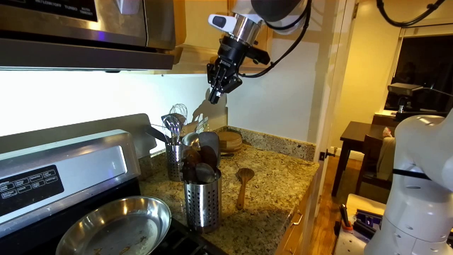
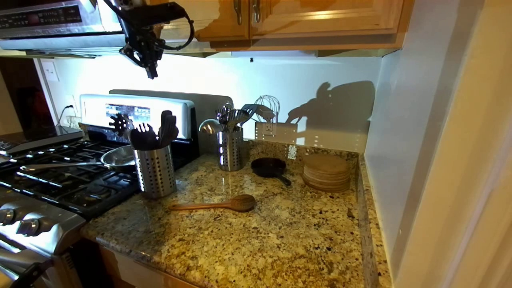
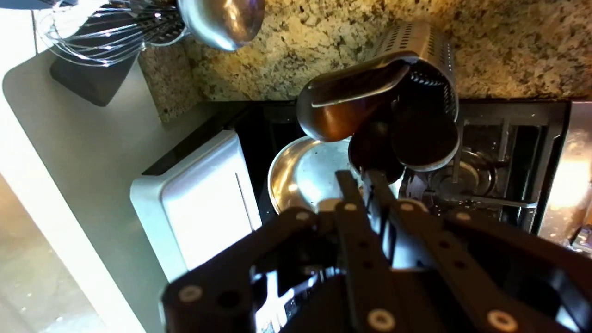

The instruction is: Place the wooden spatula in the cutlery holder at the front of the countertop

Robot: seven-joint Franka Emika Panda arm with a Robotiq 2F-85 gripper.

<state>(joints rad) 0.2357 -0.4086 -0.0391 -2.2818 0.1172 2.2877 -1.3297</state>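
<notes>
The wooden spatula [image 2: 242, 203] lies flat on the granite counter [image 2: 280, 244], between the near edge and the far wall. Seen in an exterior view that faces the far wall, its rounded head points right and its slim handle runs left, ending near the cutlery holder [image 2: 155, 172] but apart from it. The cutlery holder, a perforated steel cylinder, stands upright at the left side of the counter, just beside the stove [image 2: 50, 216], with dark utensils [image 2: 146, 138] rising from its mouth.

Farther back stands a second perforated holder [image 2: 231, 152], carrying a ladle [image 2: 211, 126] among other utensils. To its right are a small black skillet [image 2: 268, 167] and, in the far right corner, a stack of round, wood-coloured boards [image 2: 326, 174]. A steel pan [image 1: 118, 226] rests on the stove, left of the cutlery holder.

The end effector [image 1: 214, 98] hangs high, tilted and pointing downward, well apart from the wooden spatula. It is narrow: in the wrist view its two fingers [image 3: 349, 185] lie together, side by side, with the dark utensils showing beyond their tips.
</notes>
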